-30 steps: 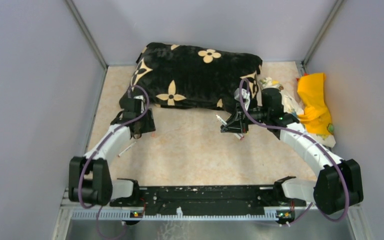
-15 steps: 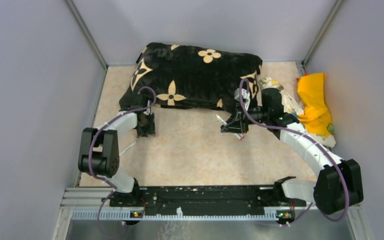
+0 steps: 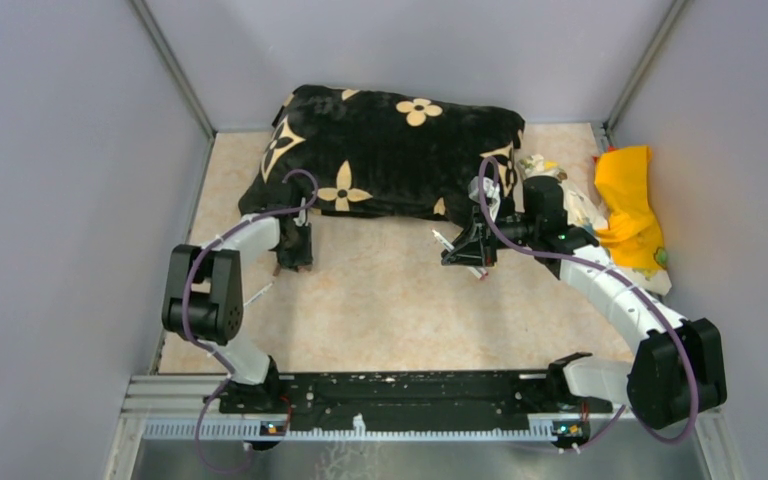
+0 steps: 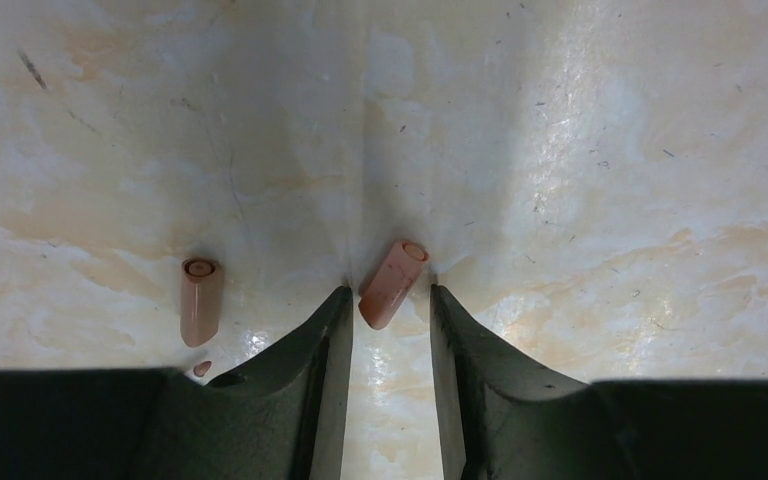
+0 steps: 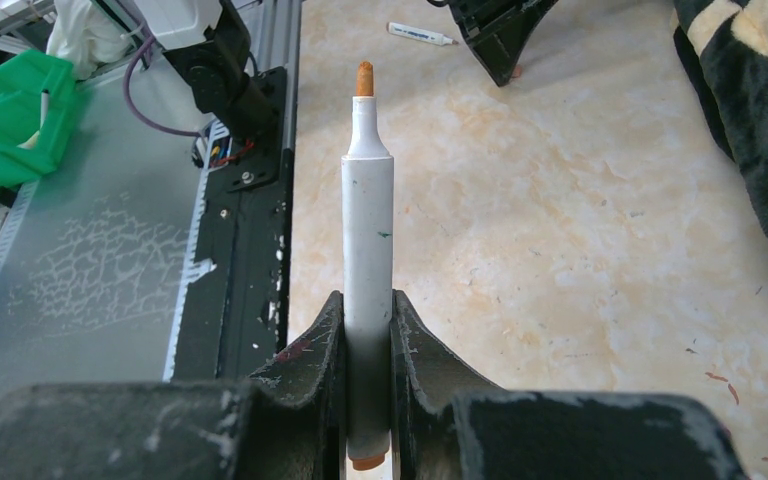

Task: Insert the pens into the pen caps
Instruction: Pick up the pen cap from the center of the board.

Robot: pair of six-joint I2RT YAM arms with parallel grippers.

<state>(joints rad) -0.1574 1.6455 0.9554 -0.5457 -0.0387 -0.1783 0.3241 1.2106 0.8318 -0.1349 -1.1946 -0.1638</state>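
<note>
Just short of the grab, a cap sits framed by parted fingers.
On the left, the left gripper hangs low over the beige marbled tabletop with its jaws spread. A short pink plastic cap lies on the table at its fingertips, long axis slanted across the gap, open mouth pointing away from the wrist. A second pink cap lies outside the fingers, off to one side. To the right, the right gripper pinches a white marker pen with an orange tip, tip aimed toward the left arm, which is plainly nearer the cap.
</note>
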